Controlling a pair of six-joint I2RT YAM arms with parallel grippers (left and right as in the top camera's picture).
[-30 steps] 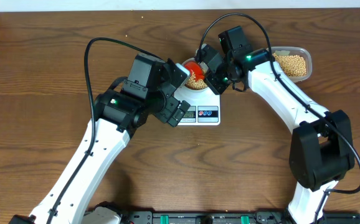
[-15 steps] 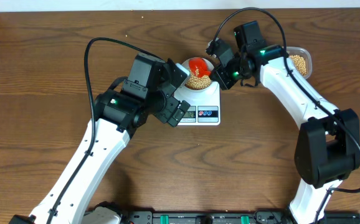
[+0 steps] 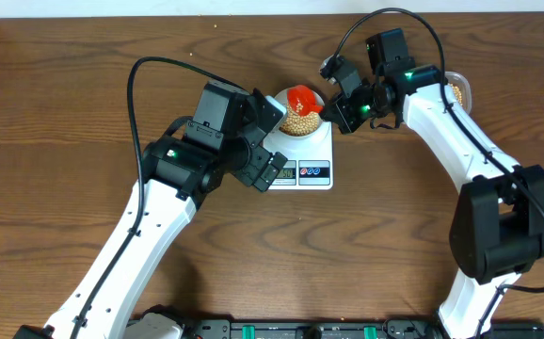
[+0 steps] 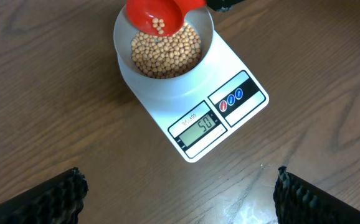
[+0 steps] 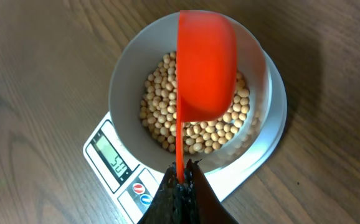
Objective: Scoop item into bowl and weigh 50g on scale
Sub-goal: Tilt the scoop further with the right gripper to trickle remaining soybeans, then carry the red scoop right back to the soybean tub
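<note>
Beans in bowl on scale, red scoop partly over them.

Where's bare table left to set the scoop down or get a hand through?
Free: the wide patch of table left of the left arm; the front-centre patch between both arms, in front of the scale. Crowded: the far centre, where bowl, scoop and right arm bunch over the scale.
</note>
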